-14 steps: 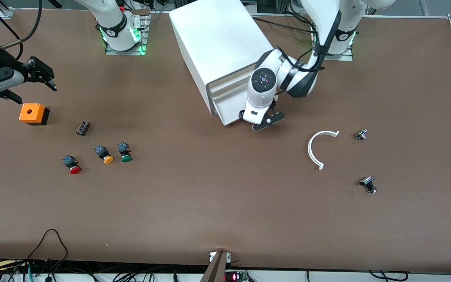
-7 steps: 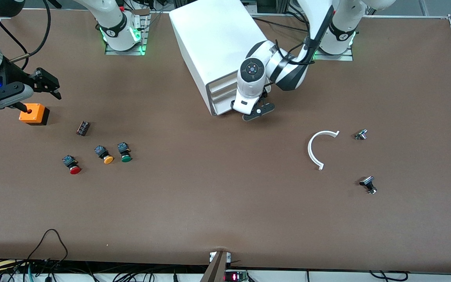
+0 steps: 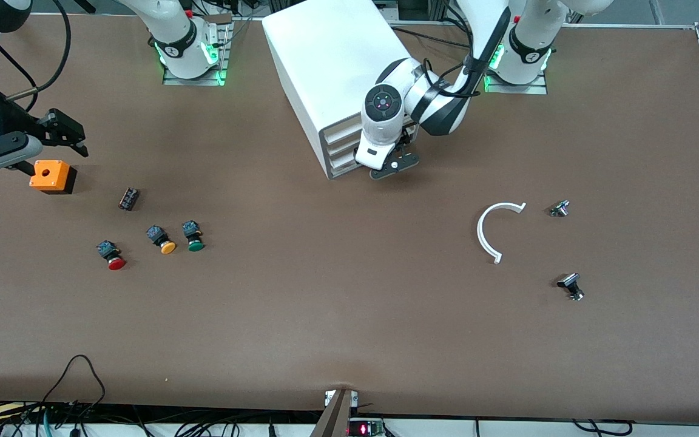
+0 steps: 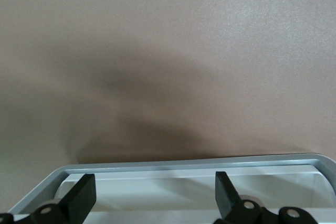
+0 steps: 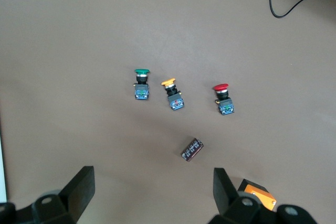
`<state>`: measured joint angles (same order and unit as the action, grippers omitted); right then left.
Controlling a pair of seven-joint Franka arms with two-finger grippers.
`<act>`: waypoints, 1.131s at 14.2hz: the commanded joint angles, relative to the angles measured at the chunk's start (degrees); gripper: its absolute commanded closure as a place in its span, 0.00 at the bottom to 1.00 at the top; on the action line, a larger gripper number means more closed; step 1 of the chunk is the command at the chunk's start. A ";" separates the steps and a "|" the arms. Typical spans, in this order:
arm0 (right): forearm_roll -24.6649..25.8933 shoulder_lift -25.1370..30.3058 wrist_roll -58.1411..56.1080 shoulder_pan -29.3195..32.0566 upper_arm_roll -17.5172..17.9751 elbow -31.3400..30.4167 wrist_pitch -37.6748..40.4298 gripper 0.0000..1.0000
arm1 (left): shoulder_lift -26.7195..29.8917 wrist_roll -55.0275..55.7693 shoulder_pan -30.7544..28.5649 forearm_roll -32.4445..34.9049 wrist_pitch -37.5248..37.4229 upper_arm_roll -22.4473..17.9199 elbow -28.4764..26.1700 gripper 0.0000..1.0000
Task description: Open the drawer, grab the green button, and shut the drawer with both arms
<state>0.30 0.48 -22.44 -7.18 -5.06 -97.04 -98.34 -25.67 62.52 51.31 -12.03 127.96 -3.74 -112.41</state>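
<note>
The white cabinet (image 3: 331, 67) stands toward the robots' side of the table. Its lowest drawer (image 3: 344, 165) sits pushed in, level with the two above it. My left gripper (image 3: 394, 167) is open right at the cabinet's front. In the left wrist view its fingertips (image 4: 84, 190) straddle the white drawer front (image 4: 157, 195) inside the grey rim (image 4: 199, 163). The green-capped button (image 3: 194, 238) lies on the table toward the right arm's end and also shows in the right wrist view (image 5: 141, 83). My right gripper (image 3: 73, 136) hangs open and empty beside the orange box (image 3: 52, 176).
An orange-yellow button (image 3: 162, 240) and a red one (image 3: 112, 256) lie beside the green one, with a small dark block (image 3: 128, 198) near them. A white arc (image 3: 490, 229) and two small metal parts (image 3: 560, 208) (image 3: 571, 286) lie toward the left arm's end.
The lowest drawer stuck out of the cabinet a second ago and is now pushed in. My left gripper moved in with it toward the cabinet. The right gripper shifted slightly near the orange box.
</note>
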 commanded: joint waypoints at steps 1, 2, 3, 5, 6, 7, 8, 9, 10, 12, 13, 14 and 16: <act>0.40 -0.39 -0.59 3.31 3.65 1.41 0.44 0.00 | 1.94 0.14 -0.33 -0.72 -0.34 -0.30 -0.62 0.00; 0.40 -0.39 -0.68 3.31 3.65 1.50 0.43 0.00 | 2.29 0.05 -1.29 -0.37 -0.34 -0.65 0.25 0.00; 0.49 -0.48 -0.68 3.31 3.65 1.50 0.52 0.00 | 2.99 -0.03 -3.47 -0.02 -0.34 -0.74 1.48 0.00; 0.49 -0.48 -0.68 3.31 3.65 1.50 0.43 0.00 | 4.65 -0.21 -7.17 2.43 -0.61 -0.92 3.07 0.00; 0.49 -0.48 -0.68 3.31 3.65 1.50 0.52 0.00 | 6.06 -0.21 -9.62 4.53 -1.39 -0.83 3.42 0.00; 0.49 -0.48 -0.68 3.31 3.65 1.50 0.52 0.00 | 7.38 -0.30 -11.82 6.30 -2.44 -0.83 3.60 0.00; 0.49 -0.48 -0.68 3.31 3.65 1.50 0.52 0.00 | 8.87 -0.56 -14.37 8.40 -3.50 -0.83 3.60 0.00; 0.49 -0.48 -0.68 3.31 3.65 1.50 0.52 0.00 | 10.01 -0.91 -16.66 10.25 -3.94 -0.83 3.60 0.00; 0.49 -0.39 -0.68 3.31 3.65 1.50 0.70 0.00 | 11.07 -1.09 -19.03 11.40 -3.95 -0.83 3.69 0.00; 0.49 -0.30 -0.68 3.31 3.65 1.50 1.05 0.00 | 12.22 -5.19 -23.95 12.64 -4.21 -0.66 4.65 0.00; 0.49 -0.30 -0.68 3.31 3.65 1.50 1.05 0.00 | 12.66 -8.27 -26.24 12.64 -4.91 -0.74 5.01 0.00; 0.49 -0.30 -0.68 3.31 3.65 1.50 0.96 0.00 | 13.53 -11.78 -28.52 12.55 -5.78 -0.83 5.44 0.00; 0.49 -0.13 -0.24 3.31 3.83 1.50 1.22 0.00 | 13.98 -20.12 -34.23 12.55 -9.54 -0.48 8.51 0.00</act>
<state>0.30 0.47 -22.44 -5.03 -2.46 -96.75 -98.30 -12.80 49.11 21.71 -0.58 122.83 -5.29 -106.53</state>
